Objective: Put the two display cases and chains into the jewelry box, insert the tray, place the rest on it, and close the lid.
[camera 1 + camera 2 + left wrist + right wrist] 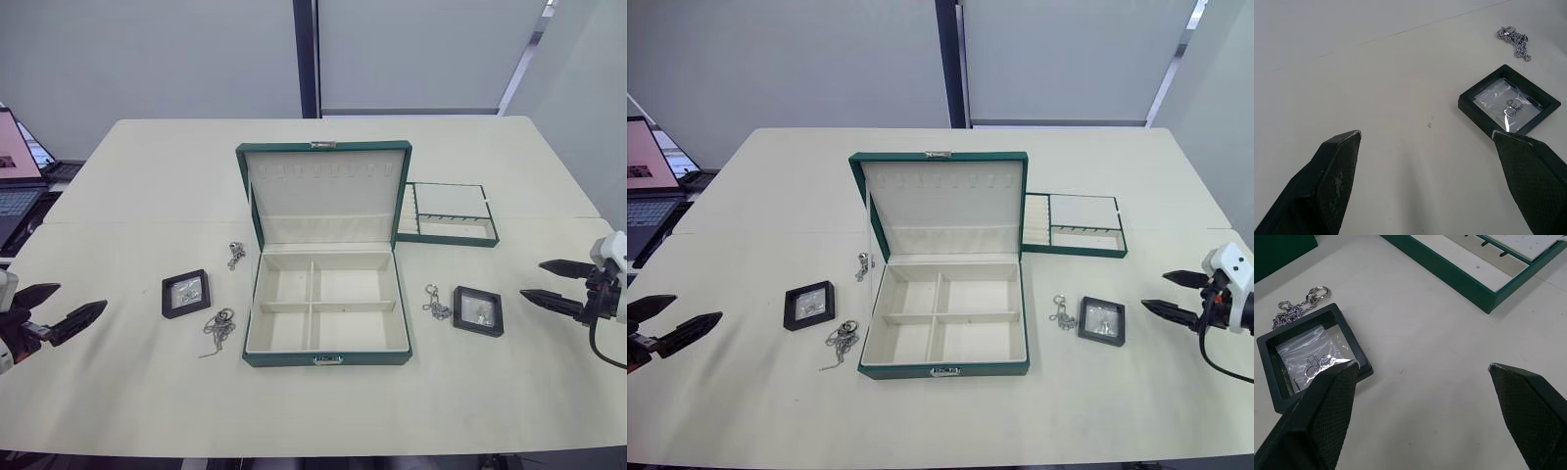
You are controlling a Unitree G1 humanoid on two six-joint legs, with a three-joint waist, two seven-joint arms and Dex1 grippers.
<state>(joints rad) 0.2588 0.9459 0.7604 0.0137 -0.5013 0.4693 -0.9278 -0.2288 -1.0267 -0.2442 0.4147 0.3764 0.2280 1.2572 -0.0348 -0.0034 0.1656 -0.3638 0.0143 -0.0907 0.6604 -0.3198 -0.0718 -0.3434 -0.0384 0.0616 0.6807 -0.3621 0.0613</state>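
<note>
Cream desk (147,392): jewelry box (326,304) open and empty, display cases (185,293) and chains (219,328) outside, both grippers' fingers (78,318) wide.

green jewelry box (326,304) sits open and empty, lid (326,191) upright. tray (448,214) just right of the lid, a display case (185,293) plus chains (219,328) either side

Box lid (323,191) hides part of the tray (448,227).
</note>
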